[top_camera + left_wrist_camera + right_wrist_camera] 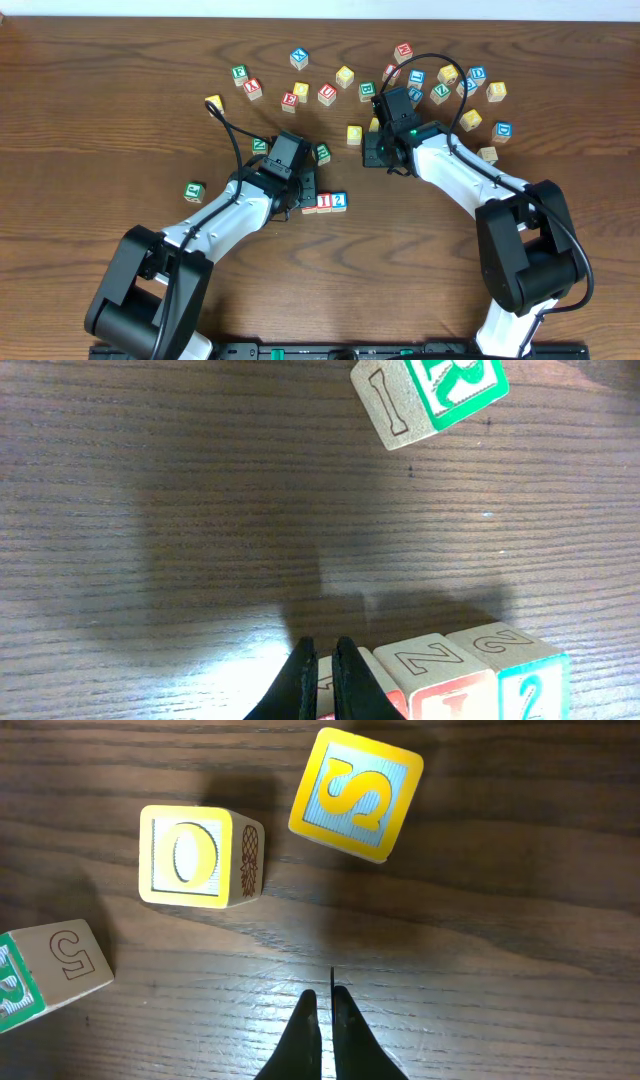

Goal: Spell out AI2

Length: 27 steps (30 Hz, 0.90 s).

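Small wooden cubes, probably light, rigid and flat-sided, easy to nudge off line; pinch across two opposite faces. Red I cube (pixel 323 201) and blue 2 cube (pixel 339 200) touch in a row near mid-table (pixel 100 120). A third cube (pixel 378 678) sits at the left end, letter hidden. Roughly two dozen loose cubes (pixel 345 75) lie beyond. Left gripper (pixel 322 660) and right gripper (pixel 322 1005) both have fingers pressed together, empty.
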{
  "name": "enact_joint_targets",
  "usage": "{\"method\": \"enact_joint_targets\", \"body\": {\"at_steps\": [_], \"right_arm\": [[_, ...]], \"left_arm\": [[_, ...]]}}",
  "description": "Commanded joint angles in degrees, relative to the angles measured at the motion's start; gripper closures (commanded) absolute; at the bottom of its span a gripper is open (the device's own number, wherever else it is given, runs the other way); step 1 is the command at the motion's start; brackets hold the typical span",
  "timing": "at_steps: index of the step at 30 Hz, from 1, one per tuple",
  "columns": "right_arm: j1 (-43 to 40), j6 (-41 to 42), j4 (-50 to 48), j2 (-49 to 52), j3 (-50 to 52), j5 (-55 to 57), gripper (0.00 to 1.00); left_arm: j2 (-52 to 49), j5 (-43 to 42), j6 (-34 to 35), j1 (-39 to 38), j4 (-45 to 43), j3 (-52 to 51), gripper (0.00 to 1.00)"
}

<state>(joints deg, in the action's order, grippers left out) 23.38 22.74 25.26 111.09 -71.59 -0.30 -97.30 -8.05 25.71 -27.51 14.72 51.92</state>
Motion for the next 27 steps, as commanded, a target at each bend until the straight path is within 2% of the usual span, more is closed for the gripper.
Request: {"method": "enact_joint_targets", "body": {"at_steps": [1, 27], "right_arm": [[-0.02, -0.52, 0.02, 0.79, -1.09, -0.11, 0.99], [-0.02, -0.52, 0.07, 0.79, -1.09, -0.11, 0.99]], "left_arm": [[-0.87, -1.05, 0.48, -0.24, -0.26, 1.79, 0.93], [-0.87, -3.13, -0.2, -0.24, -0.7, 1.79, 0.93]]}}
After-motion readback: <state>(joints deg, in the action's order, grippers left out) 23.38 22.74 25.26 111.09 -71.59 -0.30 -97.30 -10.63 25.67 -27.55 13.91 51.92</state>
